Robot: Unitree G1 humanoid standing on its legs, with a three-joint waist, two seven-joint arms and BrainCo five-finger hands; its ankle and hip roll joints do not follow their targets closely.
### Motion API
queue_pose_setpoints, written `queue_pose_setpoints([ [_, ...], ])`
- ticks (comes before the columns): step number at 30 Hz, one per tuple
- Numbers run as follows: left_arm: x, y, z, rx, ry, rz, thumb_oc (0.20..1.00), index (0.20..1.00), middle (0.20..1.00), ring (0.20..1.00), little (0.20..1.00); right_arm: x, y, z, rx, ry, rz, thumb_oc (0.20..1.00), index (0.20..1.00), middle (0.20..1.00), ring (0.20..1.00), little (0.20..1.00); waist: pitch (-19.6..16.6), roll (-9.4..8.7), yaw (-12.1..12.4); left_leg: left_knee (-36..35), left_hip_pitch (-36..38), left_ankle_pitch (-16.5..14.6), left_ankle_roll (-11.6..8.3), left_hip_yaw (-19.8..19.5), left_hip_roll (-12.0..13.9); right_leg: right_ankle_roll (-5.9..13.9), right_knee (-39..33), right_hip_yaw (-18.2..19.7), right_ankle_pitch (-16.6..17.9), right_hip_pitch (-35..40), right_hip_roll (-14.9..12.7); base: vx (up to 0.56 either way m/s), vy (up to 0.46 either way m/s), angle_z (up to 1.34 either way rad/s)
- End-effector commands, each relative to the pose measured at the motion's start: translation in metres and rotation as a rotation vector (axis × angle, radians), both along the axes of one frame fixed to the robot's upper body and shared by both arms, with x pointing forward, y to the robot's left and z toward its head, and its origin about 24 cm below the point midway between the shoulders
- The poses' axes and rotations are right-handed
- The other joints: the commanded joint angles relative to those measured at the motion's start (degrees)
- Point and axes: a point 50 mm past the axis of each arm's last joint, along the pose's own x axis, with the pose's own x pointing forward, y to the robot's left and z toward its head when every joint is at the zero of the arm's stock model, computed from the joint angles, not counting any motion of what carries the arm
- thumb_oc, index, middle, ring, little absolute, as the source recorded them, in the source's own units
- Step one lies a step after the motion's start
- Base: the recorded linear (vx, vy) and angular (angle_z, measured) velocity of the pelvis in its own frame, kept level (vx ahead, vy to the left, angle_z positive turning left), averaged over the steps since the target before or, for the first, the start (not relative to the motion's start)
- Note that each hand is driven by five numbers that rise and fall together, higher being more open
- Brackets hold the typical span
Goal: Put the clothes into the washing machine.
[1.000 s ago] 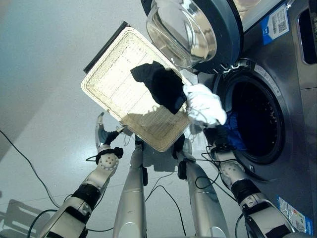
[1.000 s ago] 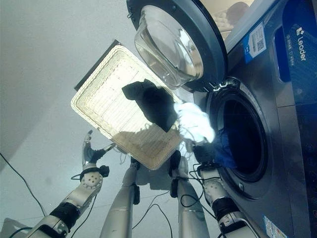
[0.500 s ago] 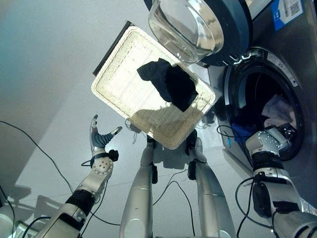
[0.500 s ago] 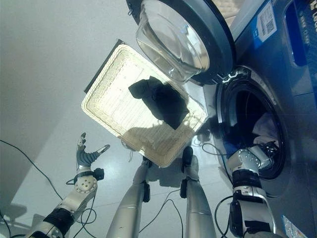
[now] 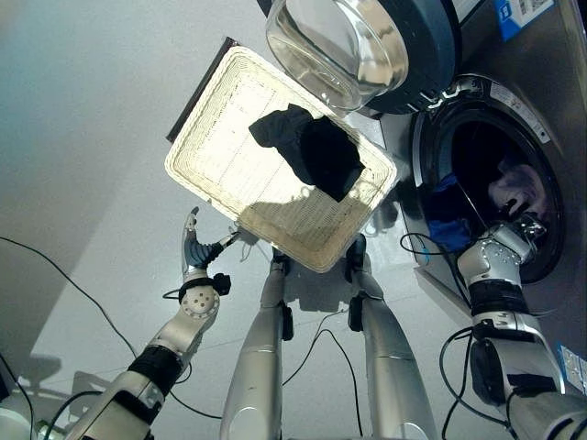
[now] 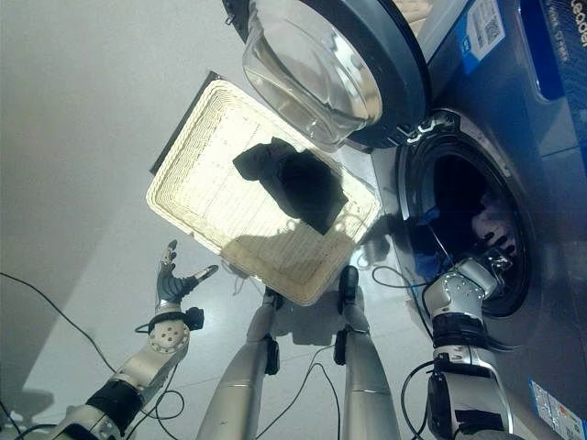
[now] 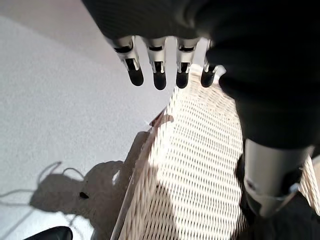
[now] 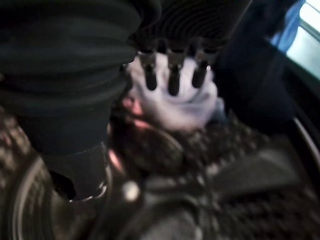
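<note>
One dark garment [image 5: 312, 154] lay in the wicker basket [image 5: 220, 165]. Inside the washing machine [image 5: 486, 174] drum sat a white cloth [image 8: 180, 102], the right hand [image 5: 512, 236] spread before it. Beside the basket, the left hand [image 5: 194, 252] hung spread.

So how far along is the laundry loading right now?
Done: a white garment lies in the drum, with blue cloth. In hand: nothing; the right hand is open at the drum mouth. Left: the dark garment in the basket, near the open left hand.
</note>
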Motion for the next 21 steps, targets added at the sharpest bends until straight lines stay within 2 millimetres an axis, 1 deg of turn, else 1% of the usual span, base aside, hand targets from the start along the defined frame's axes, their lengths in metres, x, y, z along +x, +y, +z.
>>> queue_pose_setpoints([
  [1,0.004,-0.001,0.017,0.118,-0.105,0.031,1.000,1.000,1.000,1.000,1.000,-0.020,-0.028,0.016,-0.524,0.265,-0.106,1.000,1.000,1.000,1.000,1.000,-1.4,0.07,-2.3,5.4,-0.9,-7.1,0.87,0.6,-4.5,4.10,-9.7,-4.7,6.5,4.2,0.2,-0.01,0.003,0.05],
  [2,0.006,-0.001,0.019,0.129,-0.112,0.034,1.000,1.000,1.000,1.000,1.000,-0.019,-0.026,0.019,-0.576,0.305,-0.108,1.000,1.000,1.000,1.000,1.000,-1.4,0.05,-2.3,5.3,-1.2,-6.9,0.86,0.7,-4.4,4.10,-9.8,-4.7,6.7,3.9,0.2,-0.03,-0.001,0.05],
  [3,0.008,0.000,0.023,0.153,-0.126,0.039,1.000,1.000,1.000,1.000,1.000,-0.017,-0.024,0.016,-0.684,0.383,-0.093,1.000,1.000,1.000,1.000,1.000,-1.4,-0.03,-2.2,5.2,-1.3,-6.8,0.72,0.8,-4.3,4.20,-9.7,-4.8,6.7,3.7,0.2,0.00,0.000,0.00],
  [4,0.008,0.002,0.024,0.171,-0.133,0.044,1.000,1.000,1.000,1.000,1.000,-0.018,-0.026,0.009,-0.740,0.435,-0.078,1.000,1.000,1.000,1.000,1.000,-1.4,-0.08,-2.2,5.2,-0.9,-7.1,0.59,0.8,-4.3,4.34,-9.7,-4.8,6.4,4.0,0.3,0.00,0.000,0.00],
  [5,0.010,0.003,0.028,0.187,-0.149,0.049,1.000,1.000,1.000,1.000,1.000,-0.017,-0.027,0.005,-0.782,0.461,-0.066,1.000,1.000,1.000,1.000,1.000,-1.4,-0.23,-2.2,5.2,-1.7,-6.7,0.56,0.9,-4.3,4.33,-9.8,-4.8,6.9,3.3,0.2,0.00,0.000,0.00],
  [6,0.011,0.004,0.030,0.204,-0.157,0.054,1.000,1.000,1.000,1.000,1.000,-0.018,-0.027,0.001,-0.804,0.479,-0.053,1.000,1.000,1.000,1.000,1.000,-1.4,-0.34,-2.2,5.2,-1.7,-6.7,0.53,1.0,-4.3,4.38,-9.8,-4.9,7.0,3.2,0.2,0.00,0.000,0.00],
  [7,0.011,0.007,0.032,0.247,-0.172,0.074,1.000,1.000,1.000,1.000,1.000,-0.017,-0.027,-0.008,-0.845,0.500,-0.006,1.000,1.000,1.000,1.000,1.000,-1.4,-0.54,-2.2,5.2,-1.8,-6.6,0.45,1.0,-4.2,4.47,-9.8,-5.0,7.1,3.1,0.2,0.00,0.000,0.00],
  [8,0.012,0.008,0.032,0.258,-0.176,0.083,1.000,1.000,1.000,1.000,1.000,-0.017,-0.027,-0.011,-0.862,0.508,0.010,1.000,1.000,1.000,1.000,1.000,-1.4,-0.59,-2.2,5.2,-1.8,-6.6,0.42,1.1,-4.2,4.48,-9.8,-5.0,7.1,3.0,0.2,0.00,0.000,0.00],
  [9,0.013,0.012,0.035,0.307,-0.185,0.120,1.000,1.000,1.000,1.000,1.000,-0.016,-0.023,-0.020,-0.917,0.539,0.069,1.000,1.000,1.000,1.000,1.000,-1.4,-0.78,-2.3,5.2,-1.9,-6.6,0.37,1.2,-4.2,4.52,-9.7,-5.0,7.2,2.8,0.3,0.00,0.000,0.00],
  [10,0.013,0.013,0.035,0.324,-0.183,0.133,1.000,1.000,1.000,1.000,1.000,-0.015,-0.019,-0.025,-0.937,0.552,0.096,1.000,1.000,1.000,1.000,1.000,-1.4,-0.84,-2.4,5.2,-1.3,-7.0,0.30,1.3,-4.1,4.61,-9.7,-4.9,6.8,3.3,0.3,0.00,0.000,0.00],
  [11,0.014,0.014,0.037,0.335,-0.190,0.144,1.000,1.000,1.000,1.000,1.000,-0.013,-0.016,-0.025,-0.949,0.553,0.113,1.000,1.000,1.000,1.000,1.000,-1.4,-0.92,-2.4,5.3,-1.9,-6.7,0.33,1.4,-4.1,4.56,-9.7,-4.9,7.2,2.8,0.3,0.00,0.000,0.00],
  [12,0.015,0.016,0.038,0.358,-0.194,0.161,1.000,1.000,1.000,1.000,1.000,-0.012,-0.010,-0.031,-0.973,0.569,0.155,1.000,1.000,1.000,1.000,1.000,-1.4,-1.07,-2.5,5.4,-1.5,-7.0,0.24,1.5,-4.1,4.61,-9.7,-4.8,6.9,3.0,0.4,0.00,0.000,0.00],
  [13,0.017,0.017,0.041,0.382,-0.202,0.182,1.000,1.000,1.000,1.000,1.000,-0.010,0.000,-0.038,-1.000,0.578,0.206,1.000,1.000,1.000,1.000,1.000,-1.4,-1.30,-2.8,5.7,-1.7,-7.1,0.16,1.7,-4.0,4.54,-9.6,-4.6,6.9,2.8,0.4,0.00,0.000,0.00],
  [14,0.019,0.017,0.044,0.389,-0.208,0.194,1.000,1.000,1.000,1.000,1.000,-0.008,0.006,-0.040,-1.007,0.573,0.236,1.000,1.000,1.000,1.000,1.000,-1.4,-1.40,-3.0,5.8,-2.3,-6.8,0.16,1.8,-4.0,4.47,-9.6,-4.6,7.2,2.2,0.4,0.00,0.039,-0.01],
  [15,0.019,0.017,0.043,0.406,-0.205,0.203,1.000,1.000,1.000,1.000,1.000,-0.008,0.013,-0.047,-1.028,0.582,0.273,1.000,1.000,1.000,1.000,1.000,-1.4,-1.49,-3.2,6.0,-2.0,-7.2,0.08,1.8,-3.9,4.50,-9.4,-4.4,6.9,2.5,0.4,-0.02,0.049,0.01],
  [16,0.023,0.018,0.047,0.424,-0.214,0.216,1.000,1.000,1.000,1.000,1.000,-0.006,0.025,-0.051,-1.041,0.575,0.320,1.000,1.000,1.000,1.000,1.000,-1.4,-1.63,-3.5,6.3,-2.7,-7.0,0.07,2.1,-3.9,4.36,-9.3,-4.2,7.1,1.8,0.5,0.00,0.039,0.01],
  [17,0.023,0.018,0.047,0.424,-0.214,0.216,1.000,1.000,1.000,1.000,1.000,-0.006,0.025,-0.051,-1.041,0.575,0.320,1.000,1.000,1.000,1.000,1.000,-1.4,-1.63,-3.5,6.3,-2.7,-7.0,0.07,2.1,-3.9,4.36,-9.3,-4.2,7.1,1.8,0.5,0.00,0.068,-0.03],
  [18,0.026,0.020,0.050,0.468,-0.209,0.236,1.000,1.000,1.000,1.000,1.000,-0.007,0.043,-0.065,-1.073,0.583,0.413,1.000,1.000,1.000,1.000,1.000,-1.4,-1.82,-4.0,6.4,-2.2,-7.2,-0.04,2.6,-3.6,4.29,-9.2,-3.8,6.7,2.1,0.7,0.01,0.054,-0.06],
  [19,0.027,0.020,0.051,0.484,-0.206,0.241,1.000,1.000,1.000,1.000,1.000,-0.007,0.048,-0.068,-1.077,0.584,0.438,1.000,1.000,1.000,1.000,1.000,-1.4,-1.90,-4.1,6.5,-2.3,-7.2,-0.08,2.7,-3.6,4.25,-9.1,-3.7,6.7,2.0,0.7,0.01,0.082,-0.08],
  [20,0.031,0.020,0.054,0.512,-0.196,0.245,1.000,1.000,1.000,1.000,1.000,-0.006,0.058,-0.073,-1.089,0.588,0.484,1.000,1.000,1.000,1.000,1.000,-1.4,-2.05,-4.5,6.6,-2.5,-7.1,-0.18,3.0,-3.5,4.17,-9.1,-3.6,6.7,1.8,0.8,0.00,0.070,-0.05],
  [21,0.035,0.020,0.058,0.535,-0.189,0.252,1.000,1.000,1.000,1.000,1.000,-0.006,0.073,-0.079,-1.119,0.590,0.550,1.000,1.000,1.000,1.000,1.000,-1.4,-2.28,-5.0,6.6,-2.6,-7.1,-0.19,3.4,-3.3,4.03,-9.0,-3.3,6.7,1.5,1.0,0.00,0.076,-0.03],
])
